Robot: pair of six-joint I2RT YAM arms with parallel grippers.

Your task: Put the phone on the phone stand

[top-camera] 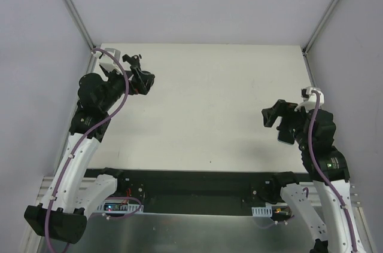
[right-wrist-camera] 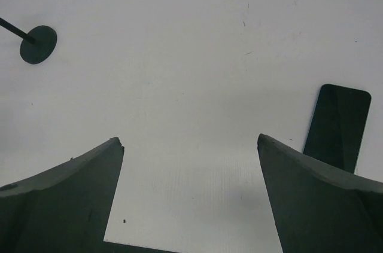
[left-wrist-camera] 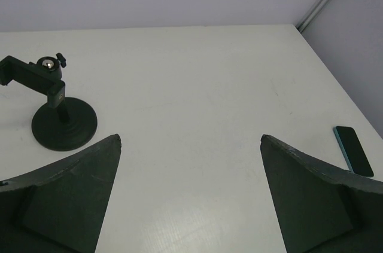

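The phone stand [left-wrist-camera: 64,122] is black, with a round disc base and a clamp cradle on a short neck. It stands at the table's back left, just beyond my left gripper in the top view [top-camera: 133,60]. The phone [right-wrist-camera: 336,126], a thin black slab, lies flat near the table's right edge, and it also shows in the left wrist view [left-wrist-camera: 354,150]. My left gripper [left-wrist-camera: 190,139] is open and empty, right of the stand [top-camera: 145,81]. My right gripper [right-wrist-camera: 188,139] is open and empty, raised left of the phone [top-camera: 269,116]. In the top view the right arm hides most of the phone.
The white table [top-camera: 215,109] has grey walls at the back and both sides. Its near edge meets a black base rail [top-camera: 191,184] that carries both arms. The stand's base also shows far off in the right wrist view [right-wrist-camera: 38,43].
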